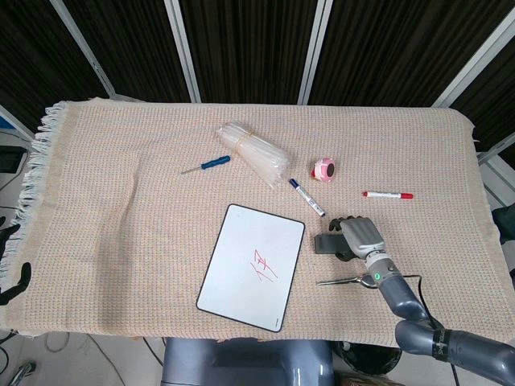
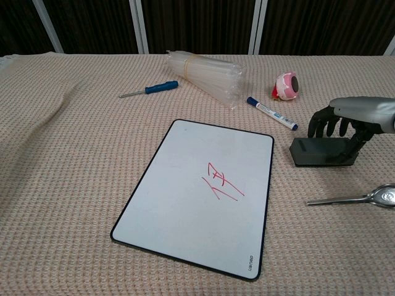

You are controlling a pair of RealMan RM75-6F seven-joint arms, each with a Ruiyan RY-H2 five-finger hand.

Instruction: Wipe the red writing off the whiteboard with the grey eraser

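Note:
The whiteboard (image 1: 252, 267) (image 2: 197, 197) lies flat near the table's front edge, with red writing (image 1: 263, 266) (image 2: 222, 183) right of its centre. To its right the grey eraser (image 1: 326, 243) (image 2: 318, 152) rests on the cloth. My right hand (image 1: 360, 236) (image 2: 352, 117) hovers over the eraser's right half, with fingers hanging past its far edge and the thumb by its near right corner. The frames do not show the hand clamped on the eraser. Only dark fingertips of my left hand (image 1: 16, 280) show, spread, beyond the table's left edge.
A metal spoon (image 1: 342, 281) (image 2: 355, 197) lies just in front of the eraser. Behind it are a blue-capped marker (image 1: 306, 197) (image 2: 271, 113), a pink tape roll (image 1: 324, 169) (image 2: 286, 85) and a red marker (image 1: 388, 195). A blue screwdriver (image 1: 205, 165) and a clear plastic bundle (image 1: 256, 153) lie further back.

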